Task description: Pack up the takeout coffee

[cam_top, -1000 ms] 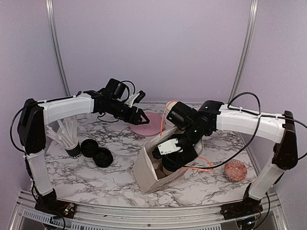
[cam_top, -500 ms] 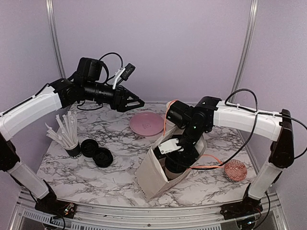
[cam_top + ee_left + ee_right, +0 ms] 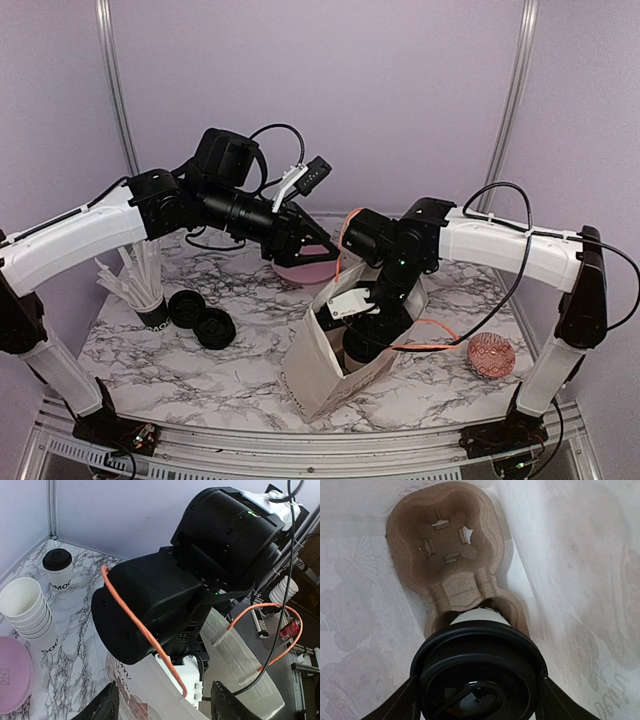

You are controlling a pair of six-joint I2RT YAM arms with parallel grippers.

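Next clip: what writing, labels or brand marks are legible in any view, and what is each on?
"OMOC", black, possibly cut off: far lidded cup, left wrist view.
Stacked open cups: lettering near the base, too blurred to read.
Paper bag: script print, unreadable.
Straw cup: lettering too small.
No text visible on the lidded cup in the bag.

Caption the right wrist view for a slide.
Right gripper flanking a lidded coffee cup in the cardboard carrier inside the bag; far slot empty.
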